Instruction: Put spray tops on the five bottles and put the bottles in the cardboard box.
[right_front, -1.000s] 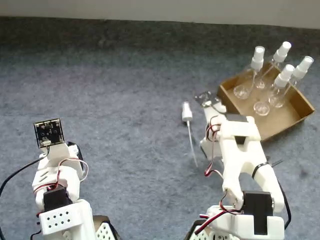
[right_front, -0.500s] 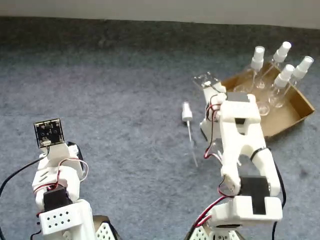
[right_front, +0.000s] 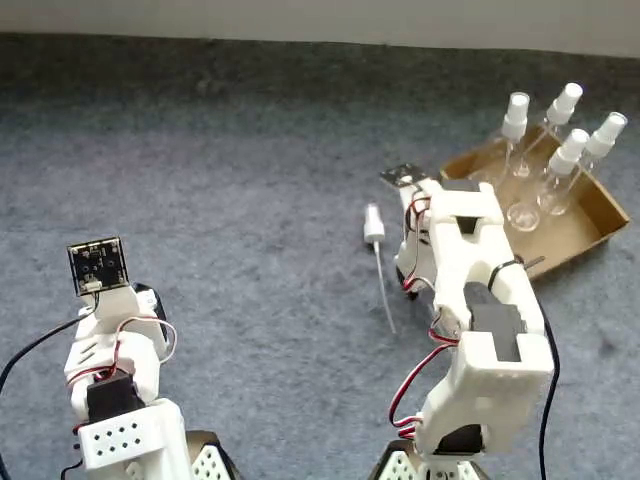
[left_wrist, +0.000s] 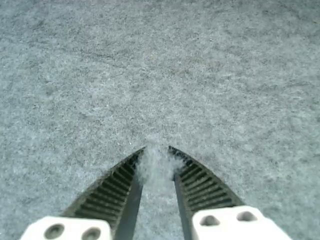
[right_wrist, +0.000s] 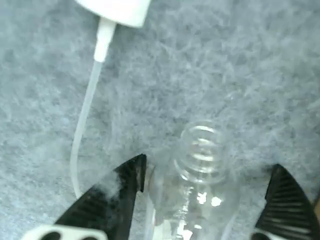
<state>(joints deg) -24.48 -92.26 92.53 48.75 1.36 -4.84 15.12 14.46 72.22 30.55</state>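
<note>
The right claw (right_wrist: 207, 167) has swung from the brown cardboard box (right_front: 580, 235) toward the white long-tubed spray top (right_front: 373, 222) lying left of the box. Its jaws gape around the clear uncapped plastic bottle (right_wrist: 200, 145), between box and top. Capping bottle 5 looks next.

The right wrist view's edges crop the spray top (right_wrist: 114, 9) and bottle (right_wrist: 200, 170).

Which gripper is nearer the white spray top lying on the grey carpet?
Right. The right gripper straddles an uncapped clear plastic bottle beside the white spray top; the left gripper hangs far off over carpet.
</note>
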